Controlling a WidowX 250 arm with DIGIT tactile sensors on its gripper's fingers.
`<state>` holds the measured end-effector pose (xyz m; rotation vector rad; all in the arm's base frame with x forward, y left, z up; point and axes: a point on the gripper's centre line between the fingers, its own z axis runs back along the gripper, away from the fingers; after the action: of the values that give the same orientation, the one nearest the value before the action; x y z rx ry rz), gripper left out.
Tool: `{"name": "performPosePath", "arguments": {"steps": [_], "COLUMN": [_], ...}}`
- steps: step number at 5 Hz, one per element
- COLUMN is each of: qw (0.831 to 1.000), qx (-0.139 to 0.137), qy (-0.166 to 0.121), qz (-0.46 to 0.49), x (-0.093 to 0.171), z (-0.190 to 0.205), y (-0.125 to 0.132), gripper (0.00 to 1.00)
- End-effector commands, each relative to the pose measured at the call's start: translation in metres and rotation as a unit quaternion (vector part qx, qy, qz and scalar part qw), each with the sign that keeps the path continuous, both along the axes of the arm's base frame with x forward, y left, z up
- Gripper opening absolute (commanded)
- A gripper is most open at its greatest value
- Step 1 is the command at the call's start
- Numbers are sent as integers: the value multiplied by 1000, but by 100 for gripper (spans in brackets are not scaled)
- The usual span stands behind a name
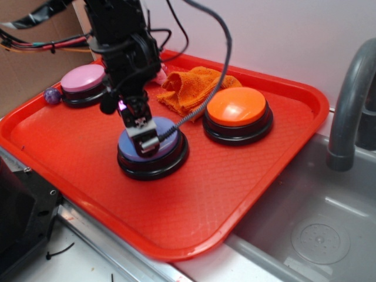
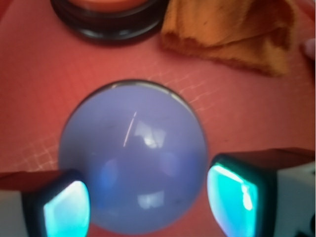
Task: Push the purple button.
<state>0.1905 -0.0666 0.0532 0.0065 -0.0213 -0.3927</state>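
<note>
One spread gripper [image 1: 144, 134] is moving over the purple button [image 1: 167, 144], seemingly not yet touching; pressing down is possibly remaining.

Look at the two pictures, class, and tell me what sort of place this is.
Probably a toy kitchen counter set up for robot tests: a red tray of push buttons sits beside a grey sink with a tap, and the robot's hand is over the purple button.

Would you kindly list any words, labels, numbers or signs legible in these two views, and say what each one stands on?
None can be read. The lavender domed button, the orange domed button, the pink-topped button, the red plastic tray and the orange cloth carry no visible text. A small pale patch on the black gripper is too blurred to read.
</note>
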Motion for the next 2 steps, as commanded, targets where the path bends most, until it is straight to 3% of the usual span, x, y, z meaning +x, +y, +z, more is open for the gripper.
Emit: {"name": "performPosePath", "arguments": {"steps": [1, 2], "qw": [1000, 1000], "qx": [7, 13], "qy": [2, -2], "qz": [-7, -5], "x": [-2, 0], "z": [0, 16], "y": [-13, -12], "gripper": [100, 100]}}
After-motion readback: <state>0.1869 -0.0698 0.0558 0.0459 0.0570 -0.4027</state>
